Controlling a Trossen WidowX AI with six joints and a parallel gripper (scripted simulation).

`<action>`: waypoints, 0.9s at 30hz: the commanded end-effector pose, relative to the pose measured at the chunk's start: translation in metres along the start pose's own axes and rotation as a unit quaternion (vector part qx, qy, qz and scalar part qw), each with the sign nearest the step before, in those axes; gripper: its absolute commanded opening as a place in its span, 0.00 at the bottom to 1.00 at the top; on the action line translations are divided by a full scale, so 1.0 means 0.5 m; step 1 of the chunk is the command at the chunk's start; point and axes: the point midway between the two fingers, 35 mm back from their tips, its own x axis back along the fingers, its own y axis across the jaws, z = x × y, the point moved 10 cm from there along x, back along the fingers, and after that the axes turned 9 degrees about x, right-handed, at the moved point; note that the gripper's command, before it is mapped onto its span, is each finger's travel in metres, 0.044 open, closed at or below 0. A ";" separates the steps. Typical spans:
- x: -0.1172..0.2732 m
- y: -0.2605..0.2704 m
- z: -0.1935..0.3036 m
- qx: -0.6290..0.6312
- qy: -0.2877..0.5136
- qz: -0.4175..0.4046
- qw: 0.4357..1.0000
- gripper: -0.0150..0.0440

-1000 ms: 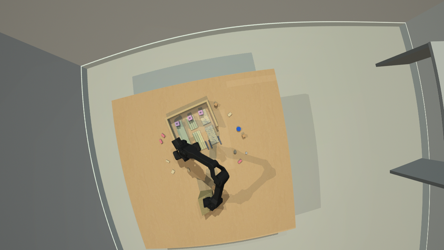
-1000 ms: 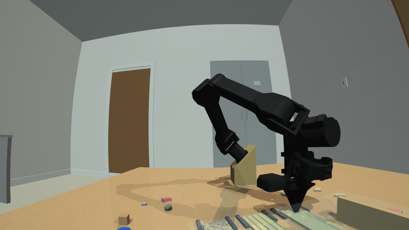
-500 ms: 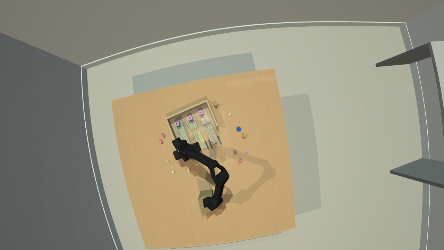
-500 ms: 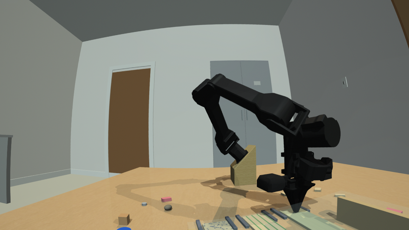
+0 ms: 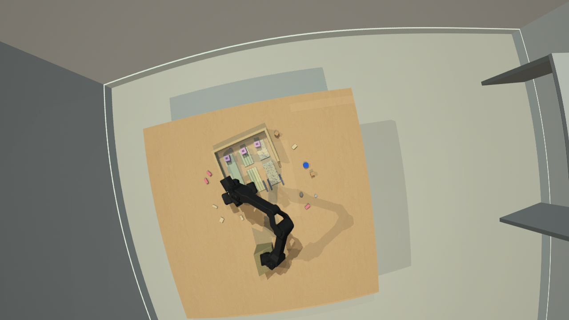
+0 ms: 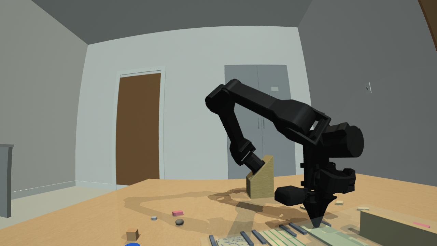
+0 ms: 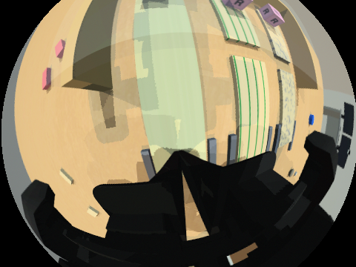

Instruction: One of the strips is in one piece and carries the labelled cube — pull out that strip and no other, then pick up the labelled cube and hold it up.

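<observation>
The plain pale green strip [image 5: 235, 173] [image 6: 328, 234] [image 7: 170, 74] looks unbroken and runs back to a purple cube [image 5: 226, 158]. The striped strip has a near piece [image 5: 255, 178] [image 7: 252, 104] and a far piece [image 5: 246, 157] [image 7: 241, 27], with a gap between. The speckled strip also has a near piece [image 5: 271, 173] [image 7: 287, 100] and a far piece [image 5: 262, 152] [image 7: 276, 41]. Purple cubes [image 5: 243, 151] [image 5: 257, 144] [image 7: 271, 15] stand on both far pieces. My gripper [image 6: 316, 227] [image 7: 178, 154] is shut and empty, tips down at the green strip's near end; contact is unclear.
A wooden wall [image 5: 240, 139] [image 6: 397, 231] [image 7: 90, 52] encloses the cubes at the back and sides. Dark bars [image 7: 211, 150] [image 7: 148, 161] flank the strips' near ends. A see-through cover seems to span the enclosure. A blue disc [image 5: 305, 165] and small blocks [image 5: 307, 206] lie outside.
</observation>
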 end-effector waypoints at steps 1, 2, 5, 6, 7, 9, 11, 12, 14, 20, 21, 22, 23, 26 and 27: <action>-0.006 -0.002 0.000 0.000 0.002 0.001 1.000 0.25; -0.006 -0.002 0.000 0.000 0.002 0.001 1.000 0.25; -0.006 -0.002 0.000 0.000 0.002 0.002 1.000 0.25; -0.007 -0.002 0.000 0.000 0.002 0.002 1.000 0.25; -0.007 -0.002 0.000 0.000 0.002 0.002 1.000 0.25; -0.007 -0.002 -0.001 0.000 0.002 0.002 1.000 0.25; -0.008 -0.002 -0.001 0.000 0.002 0.002 1.000 0.25; -0.008 -0.002 -0.001 0.000 0.002 0.002 1.000 0.25; -0.008 -0.002 -0.001 0.000 0.002 0.002 1.000 0.25; -0.009 -0.002 -0.002 0.000 0.002 0.002 1.000 0.25; -0.010 -0.002 -0.002 0.000 0.002 0.002 1.000 0.25; -0.010 -0.002 -0.003 0.000 0.002 0.002 1.000 0.25; -0.010 -0.002 -0.003 0.000 0.002 0.002 1.000 0.25; -0.011 -0.002 -0.004 0.000 0.002 0.002 1.000 0.25; -0.011 -0.002 -0.004 0.000 0.002 0.002 1.000 0.25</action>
